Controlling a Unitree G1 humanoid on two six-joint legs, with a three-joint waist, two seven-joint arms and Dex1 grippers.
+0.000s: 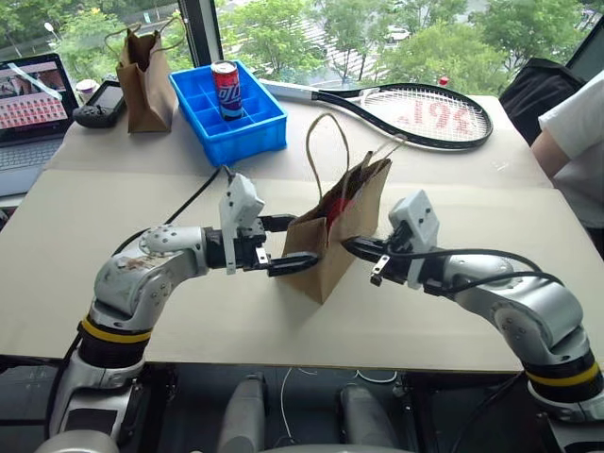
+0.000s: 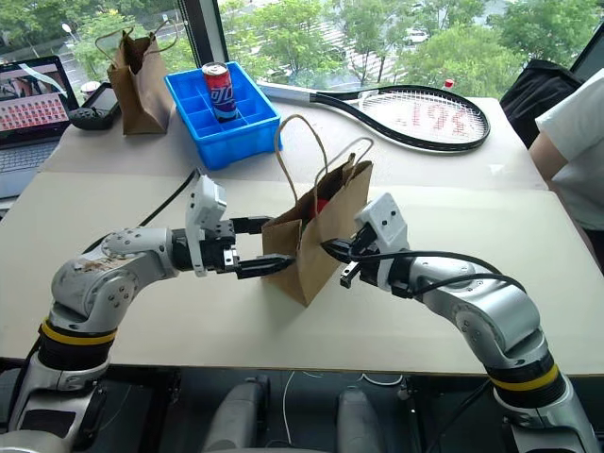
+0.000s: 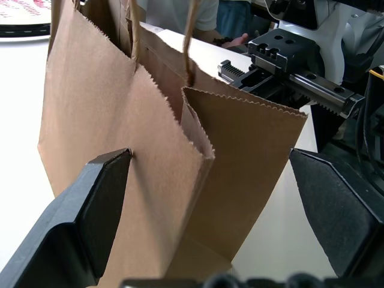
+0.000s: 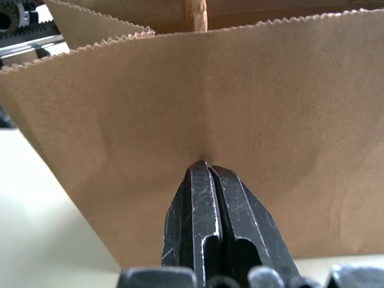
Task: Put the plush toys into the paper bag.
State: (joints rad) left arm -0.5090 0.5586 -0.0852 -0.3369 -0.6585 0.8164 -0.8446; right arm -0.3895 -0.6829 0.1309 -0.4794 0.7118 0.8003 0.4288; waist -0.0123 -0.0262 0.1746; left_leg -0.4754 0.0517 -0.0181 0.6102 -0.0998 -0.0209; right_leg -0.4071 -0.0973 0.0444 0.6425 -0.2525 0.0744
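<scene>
The light-brown paper bag stands upright in the middle of the table, its cord handles sticking up. Something red, a plush toy, shows inside the bag's mouth. My left gripper is open, one finger on each side of the bag's narrow left end. My right gripper is shut, and its tips press against the bag's right wall, leaving a small dimple in the paper. Whether any paper is pinched between the tips I cannot tell.
At the back left stand a narrower, darker brown bag, a blue divided bin holding a drink can, a laptop and a dark handheld device. A tennis racket lies at the back. A person's arm is at the right edge.
</scene>
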